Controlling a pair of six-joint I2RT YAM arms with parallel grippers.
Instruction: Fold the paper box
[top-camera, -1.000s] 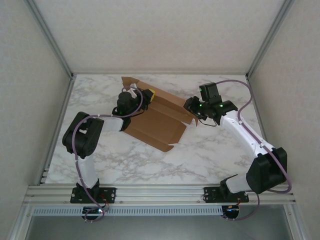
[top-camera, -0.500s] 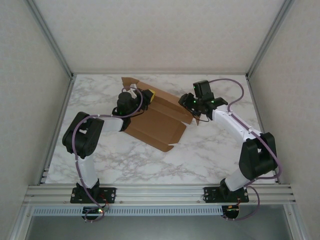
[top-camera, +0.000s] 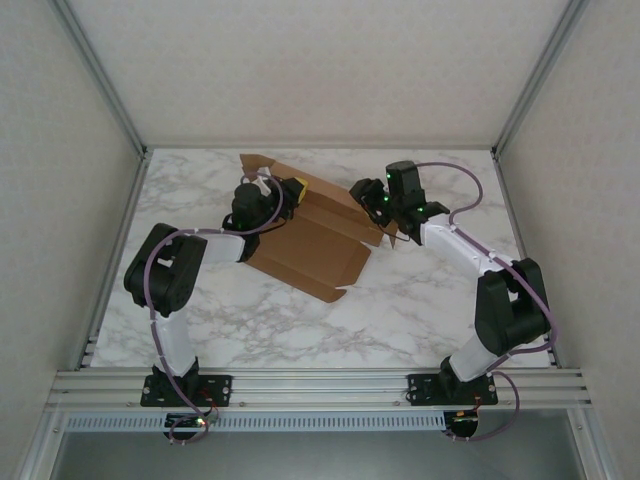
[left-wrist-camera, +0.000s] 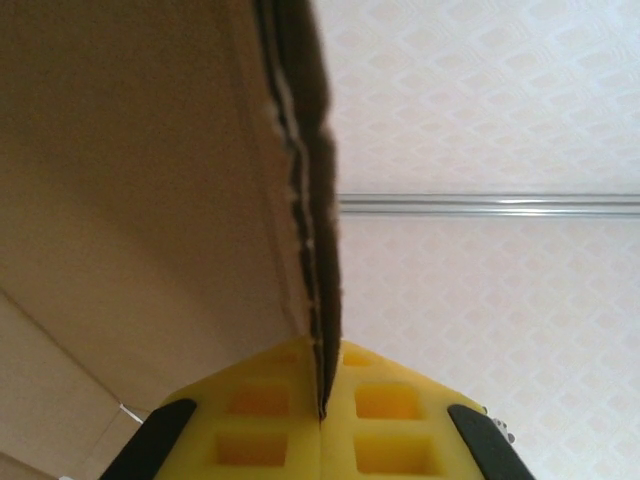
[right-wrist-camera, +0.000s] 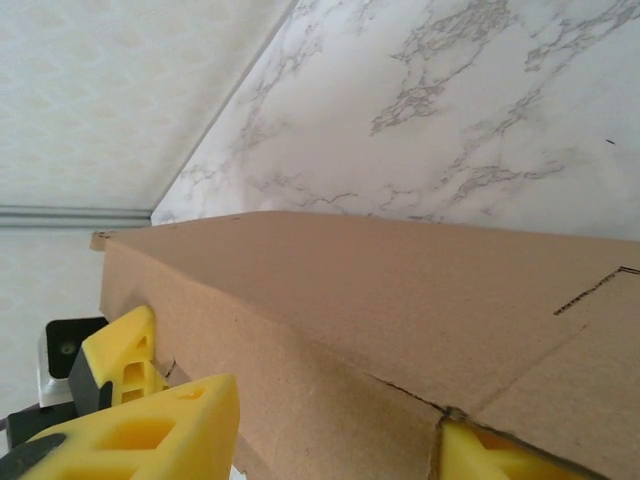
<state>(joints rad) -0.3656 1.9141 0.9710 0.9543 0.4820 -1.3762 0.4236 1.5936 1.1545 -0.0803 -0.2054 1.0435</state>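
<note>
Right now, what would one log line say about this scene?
job: fold box | box: partly folded, on table | left gripper: shut on box edge | right gripper: open, astride a flap

This is a robotics lab test cell. A marble-patterned tabletop (top-camera: 420, 310) sits boxed in by pale patterned wall panels (top-camera: 320, 60) held in bare aluminium frame posts (top-camera: 100, 75). Along the near edge runs a slotted aluminium rail (top-camera: 320, 385), and two black-and-white robot arms are bolted to it, the left arm (top-camera: 162, 278) and the right arm (top-camera: 508, 305). Purple cables (top-camera: 478, 180) loop along them, and small green lights (top-camera: 386, 198) glow on the right wrist.
</note>
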